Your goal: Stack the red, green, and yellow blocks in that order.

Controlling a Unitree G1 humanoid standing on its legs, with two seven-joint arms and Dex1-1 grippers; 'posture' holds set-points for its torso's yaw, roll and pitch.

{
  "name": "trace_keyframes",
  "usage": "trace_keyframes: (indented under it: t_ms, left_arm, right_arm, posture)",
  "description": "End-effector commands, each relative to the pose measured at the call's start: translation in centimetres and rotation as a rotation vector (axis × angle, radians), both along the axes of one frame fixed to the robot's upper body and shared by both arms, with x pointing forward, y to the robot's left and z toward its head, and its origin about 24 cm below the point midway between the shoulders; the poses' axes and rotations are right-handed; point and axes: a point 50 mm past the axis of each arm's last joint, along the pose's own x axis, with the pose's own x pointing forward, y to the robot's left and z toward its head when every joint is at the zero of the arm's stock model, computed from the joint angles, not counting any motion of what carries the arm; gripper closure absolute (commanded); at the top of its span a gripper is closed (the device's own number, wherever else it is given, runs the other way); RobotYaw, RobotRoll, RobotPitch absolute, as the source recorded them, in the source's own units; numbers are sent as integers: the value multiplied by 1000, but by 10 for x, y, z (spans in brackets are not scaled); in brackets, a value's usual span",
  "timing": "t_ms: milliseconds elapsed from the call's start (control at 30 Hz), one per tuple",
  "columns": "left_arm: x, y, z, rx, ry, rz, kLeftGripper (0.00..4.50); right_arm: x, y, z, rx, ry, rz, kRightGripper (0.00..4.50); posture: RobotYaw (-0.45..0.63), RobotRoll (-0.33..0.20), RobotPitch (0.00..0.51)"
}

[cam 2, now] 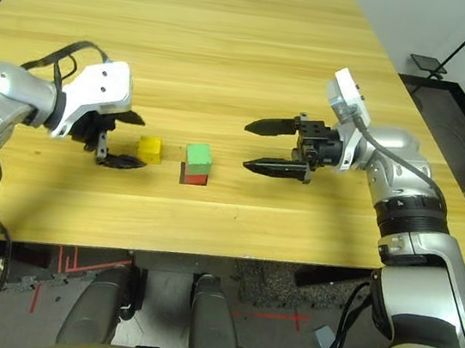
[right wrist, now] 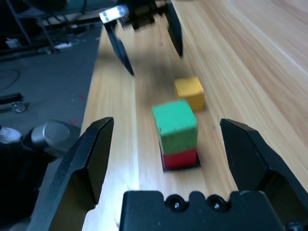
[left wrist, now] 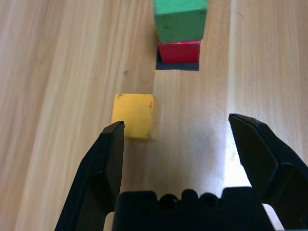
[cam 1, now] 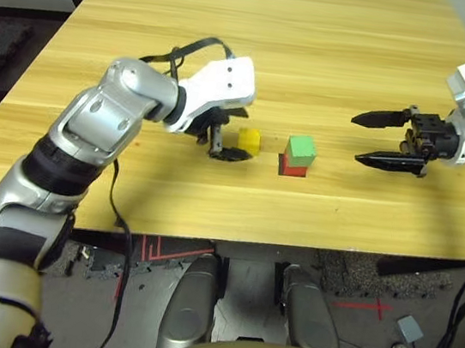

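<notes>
Grippers frame the work from either side, the left gripper (left wrist: 175, 144) low over the wooden table (cam 1: 335, 59) with its black fingers spread and nothing between them; the yellow block (left wrist: 133, 115) lies on the wood just past the tip of one finger (left wrist: 113, 144), off-centre in the gap, so the sound move is to slide the hand sideways until the cube sits midway between the pads, then advance and close squarely on two opposite faces; a skewed pinch would likely twist it; just beyond the yellow cube stands the green block (cam 1: 302, 150), seated on the red block (cam 1: 294, 168), which rests on a flat black patch (left wrist: 177, 66); two tiers appear done, only the yellow left to place; lift high enough to clear the green top, lower gently, and release without nudging the pile; on the far side of the stack the right gripper (cam 1: 376, 140) hovers with fingers wide apart, holding nothing, well clear of the blocks
</notes>
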Motion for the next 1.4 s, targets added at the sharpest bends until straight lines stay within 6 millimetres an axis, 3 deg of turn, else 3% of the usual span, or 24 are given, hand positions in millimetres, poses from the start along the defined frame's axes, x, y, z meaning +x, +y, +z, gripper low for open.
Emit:
trace_keyframes:
  t_ms: [33, 400, 733, 833, 1033, 1400]
  left_arm:
    - [10, -6, -8, -14, -25, -3, 54]
    - [41, -7, -34, 8, -7, 11, 54]
    - [53, -2, -56, 16, 64, 38, 54]
    - [52, -6, -56, -22, 97, 48, 610]
    - [48, -15, -41, -74, 102, 56, 2574]
    - [29, -11, 33, -44, 14, 105, 2565]
  right_arm:
    - [-2, 6, 6, -4, -5, 42, 0]
    - [-7, 6, 9, -2, 5, 55, 0]
    - [-11, 5, 7, 9, 16, 49, 0]
    - [-11, 4, 5, 9, 20, 43, 0]
    - [-10, 0, 1, 7, 25, 24, 0]
    - [-9, -3, -7, 12, 40, 2, 0]
  posture:
    - [211, -48, 141]
    - [172, -54, 143]
    - [151, -50, 149]
    - [153, -48, 149]
    - [169, -40, 145]
    - [203, 0, 140]
